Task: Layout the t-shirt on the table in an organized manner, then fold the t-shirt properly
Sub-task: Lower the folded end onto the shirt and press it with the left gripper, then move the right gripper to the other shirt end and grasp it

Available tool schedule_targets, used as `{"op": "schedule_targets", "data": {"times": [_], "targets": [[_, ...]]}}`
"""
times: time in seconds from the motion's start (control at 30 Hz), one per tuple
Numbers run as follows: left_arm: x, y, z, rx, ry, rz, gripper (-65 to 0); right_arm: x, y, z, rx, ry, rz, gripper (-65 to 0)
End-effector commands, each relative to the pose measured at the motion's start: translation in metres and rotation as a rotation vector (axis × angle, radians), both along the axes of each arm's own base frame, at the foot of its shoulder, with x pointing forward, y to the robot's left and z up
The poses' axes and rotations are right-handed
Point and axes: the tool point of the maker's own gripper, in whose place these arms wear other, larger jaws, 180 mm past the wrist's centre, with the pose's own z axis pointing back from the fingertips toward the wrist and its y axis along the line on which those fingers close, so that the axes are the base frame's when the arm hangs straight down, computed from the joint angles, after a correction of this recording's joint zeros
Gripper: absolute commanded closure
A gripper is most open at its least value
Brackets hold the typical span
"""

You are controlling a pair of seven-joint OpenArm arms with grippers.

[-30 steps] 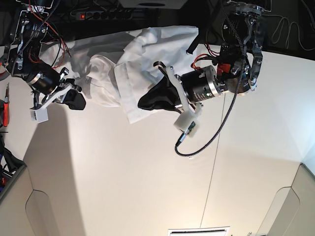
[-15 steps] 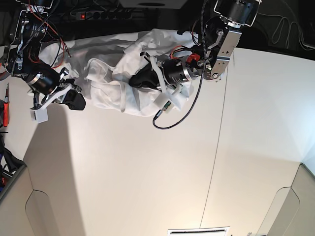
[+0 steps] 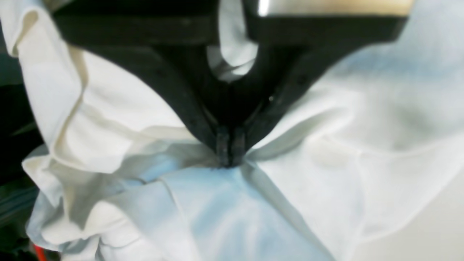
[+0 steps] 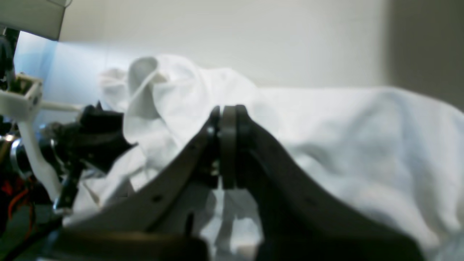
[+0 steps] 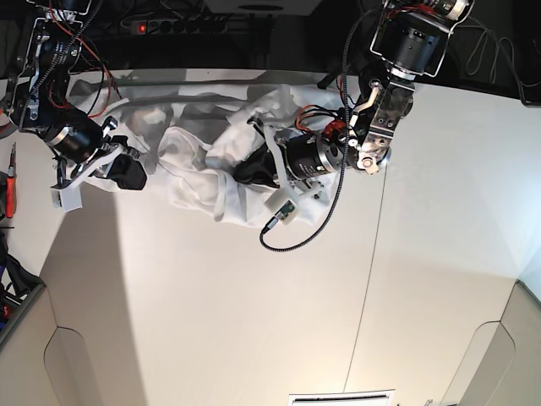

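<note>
On the table [image 5: 254, 321], the left end effector [image 3: 229, 159] pinches the crumpled t-shirt [image 5: 199, 156]; the right end effector [image 4: 226, 119] is closed, empty.

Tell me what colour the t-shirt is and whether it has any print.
Plain white, no print visible; the t-shirt shows best in the base view.

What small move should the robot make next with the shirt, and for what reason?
Probably the left gripper, whose fingers are shut on a pinch of the t-shirt, should draw that cloth out over the bare table. The shirt lies bunched in folds at the far edge, not spread. The right gripper is shut beside the cloth and seems to hold nothing.
</note>
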Motion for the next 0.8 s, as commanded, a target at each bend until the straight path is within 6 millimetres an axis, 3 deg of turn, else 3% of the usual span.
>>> {"op": "schedule_targets", "data": {"times": [0.0, 0.1, 0.2, 0.23, 0.3, 0.43, 0.63, 0.77], "targets": [[0.010, 0.009, 0.001, 0.030, -0.017, 0.021, 0.0, 0.010, -0.002, 0.013, 0.005, -0.056, -0.002, 0.0], [0.013, 0.012, 0.008, -0.029, 0.001, 0.055, 0.0, 0.012, -0.002, 0.013, -0.018, -0.042, 0.016, 0.0], [0.015, 0.011, 0.011, -0.052, 0.005, 0.065, 0.0, 0.026, -0.002, 0.027, -0.027, -0.103, 0.044, -32.8], [0.015, 0.011, 0.011, -0.052, 0.005, 0.065, 0.0, 0.033, -0.005, 0.033, -0.032, -0.121, 0.037, -36.8], [0.014, 0.011, 0.010, -0.048, 0.007, 0.064, 0.0, 0.044, -0.019, 0.043, -0.059, -0.150, 0.011, -37.3], [0.014, 0.012, 0.009, -0.036, 0.010, 0.059, 0.0, 0.054, -0.072, 0.052, -0.192, -0.152, -0.083, -37.3], [0.014, 0.012, 0.009, -0.037, 0.009, 0.059, 0.0, 0.031, -0.141, 0.057, -0.265, -0.081, -0.210, -37.3], [0.014, 0.011, 0.009, -0.038, 0.009, 0.059, 0.0, 0.010, -0.153, 0.052, -0.244, -0.054, -0.221, -37.3]]}}
